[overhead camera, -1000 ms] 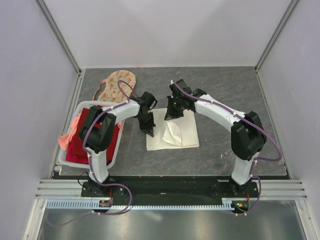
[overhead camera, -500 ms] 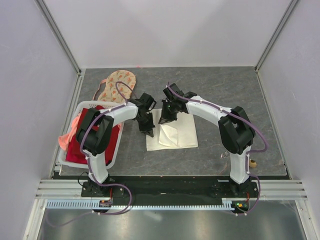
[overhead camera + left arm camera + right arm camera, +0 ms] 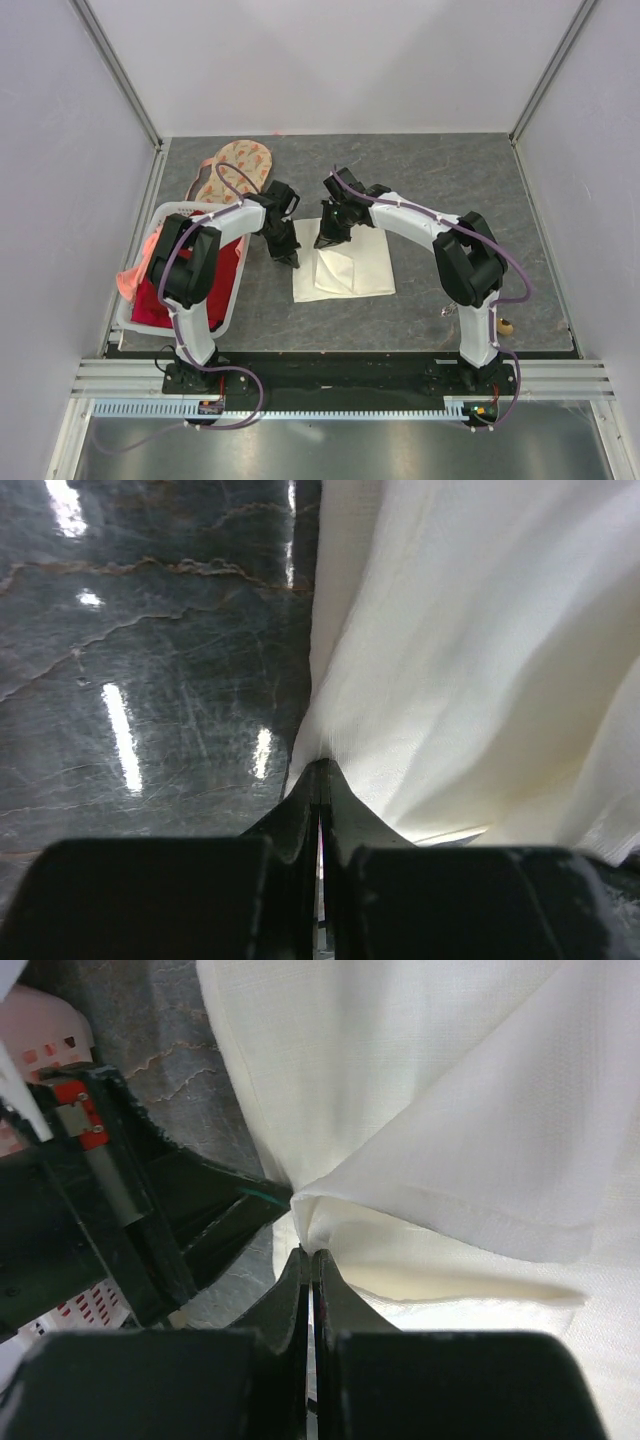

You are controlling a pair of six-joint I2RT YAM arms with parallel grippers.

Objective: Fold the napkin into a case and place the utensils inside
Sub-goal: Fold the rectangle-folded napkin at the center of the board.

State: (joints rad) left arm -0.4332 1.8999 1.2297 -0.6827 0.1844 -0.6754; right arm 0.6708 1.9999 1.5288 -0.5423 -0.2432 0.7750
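Note:
The cream-white napkin [image 3: 360, 268] lies mid-table, partly folded, with one flap raised over its left half. My left gripper [image 3: 292, 259] sits at the napkin's left edge, jaws shut, and the cloth [image 3: 450, 660] tents up to its tips [image 3: 320, 770]. My right gripper [image 3: 325, 240] is over the napkin's back left part, shut on a bunched fold of the napkin [image 3: 440, 1120] at its tips [image 3: 307, 1253]. The left gripper [image 3: 150, 1225] is close beside it. One small gold-coloured piece and one whitish one, apparently the utensils, lie by the right arm's base.
A white basket [image 3: 170, 212] at the left holds a red cloth [image 3: 155, 295] and a peach cloth [image 3: 128, 282]. A floral-print cloth [image 3: 235, 165] lies behind the basket. Grey stone tabletop [image 3: 470, 180] stretches to the back right, walled on three sides.
My right gripper has carried the napkin flap leftward across the cloth. The left gripper has shifted slightly left and back along the napkin's left edge. Both have stayed shut.

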